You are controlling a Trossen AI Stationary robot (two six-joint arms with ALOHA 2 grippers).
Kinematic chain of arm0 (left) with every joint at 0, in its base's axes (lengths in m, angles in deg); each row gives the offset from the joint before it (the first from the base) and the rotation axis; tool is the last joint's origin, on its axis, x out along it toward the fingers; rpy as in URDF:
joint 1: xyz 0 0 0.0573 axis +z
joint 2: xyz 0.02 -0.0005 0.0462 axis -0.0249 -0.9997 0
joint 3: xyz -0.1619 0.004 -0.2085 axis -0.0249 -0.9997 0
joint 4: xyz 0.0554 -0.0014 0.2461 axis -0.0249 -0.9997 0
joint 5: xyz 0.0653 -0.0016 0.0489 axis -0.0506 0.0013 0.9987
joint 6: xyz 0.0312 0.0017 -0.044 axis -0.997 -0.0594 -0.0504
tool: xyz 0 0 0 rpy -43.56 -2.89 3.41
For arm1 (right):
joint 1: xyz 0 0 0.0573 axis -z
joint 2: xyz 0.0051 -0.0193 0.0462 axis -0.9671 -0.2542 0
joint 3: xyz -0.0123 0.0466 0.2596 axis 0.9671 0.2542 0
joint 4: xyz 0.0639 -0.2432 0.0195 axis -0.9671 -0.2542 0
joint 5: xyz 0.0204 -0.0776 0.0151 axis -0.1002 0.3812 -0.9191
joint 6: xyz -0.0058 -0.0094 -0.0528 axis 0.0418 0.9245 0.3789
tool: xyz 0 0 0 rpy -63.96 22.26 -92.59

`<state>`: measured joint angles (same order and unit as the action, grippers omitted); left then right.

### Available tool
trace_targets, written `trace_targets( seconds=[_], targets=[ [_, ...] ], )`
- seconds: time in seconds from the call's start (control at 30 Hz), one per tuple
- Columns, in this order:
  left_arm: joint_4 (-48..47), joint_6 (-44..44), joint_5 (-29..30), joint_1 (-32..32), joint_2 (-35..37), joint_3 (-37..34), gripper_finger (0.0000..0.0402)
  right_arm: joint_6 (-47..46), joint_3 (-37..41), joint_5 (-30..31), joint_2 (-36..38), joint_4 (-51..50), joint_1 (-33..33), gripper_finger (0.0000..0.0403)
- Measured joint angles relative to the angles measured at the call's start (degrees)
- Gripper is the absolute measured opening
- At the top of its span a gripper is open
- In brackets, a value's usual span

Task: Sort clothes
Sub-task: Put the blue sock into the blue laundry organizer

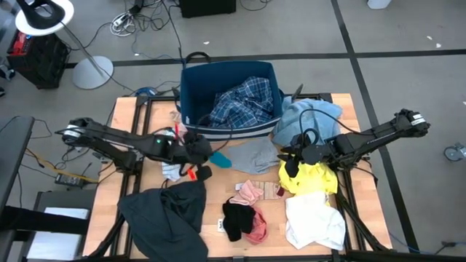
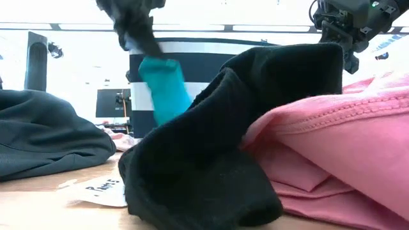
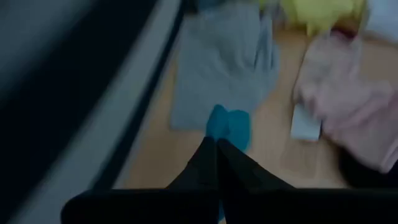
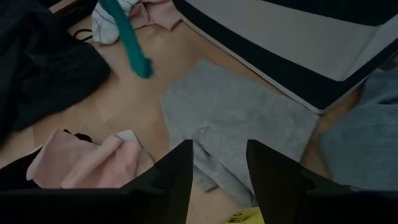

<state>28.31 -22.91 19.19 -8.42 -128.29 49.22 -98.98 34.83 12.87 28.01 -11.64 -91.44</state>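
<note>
My left gripper (image 1: 207,154) is shut on a teal sock (image 1: 220,158) just in front of the navy bin (image 1: 191,87), which holds a blue plaid garment (image 1: 244,102). The sock hangs in the low view (image 2: 163,89). My right gripper (image 1: 291,159) is open and empty, above the edge of a grey garment (image 4: 236,118) and a yellow garment (image 1: 309,179). Pink (image 1: 251,191), black (image 1: 236,218), white (image 1: 313,218), dark grey (image 1: 167,211) and light blue (image 1: 309,115) garments lie on the table. My left gripper pinches the teal sock by one end (image 3: 219,124) between its two shut fingertips (image 3: 215,155). The fingers come from the table's left, slanting down. The sock hangs below them (image 2: 167,105), clear of the table.
The bin stands at the far middle of the table. A small white garment (image 1: 172,172) lies under the left arm. A paper tag (image 2: 102,189) lies by the black garment. Bare wood (image 1: 218,182) shows between the dark grey and pink garments.
</note>
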Motion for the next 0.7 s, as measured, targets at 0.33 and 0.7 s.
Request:
trace_targets(
  seconds=[0.33, 0.7],
  targets=[
    [-2.76, -15.31, 6.92, 3.60, 0.01, 21.64, 0.0000, 0.00, -0.02, -0.44, -0.02, 0.23, 0.00, 0.0151],
    [-1.59, -23.35, 6.52, 15.41, -0.39, 30.13, 0.0003, 1.30, -0.02, -0.47, -0.02, 0.21, 0.00, 0.0151]
  ],
)
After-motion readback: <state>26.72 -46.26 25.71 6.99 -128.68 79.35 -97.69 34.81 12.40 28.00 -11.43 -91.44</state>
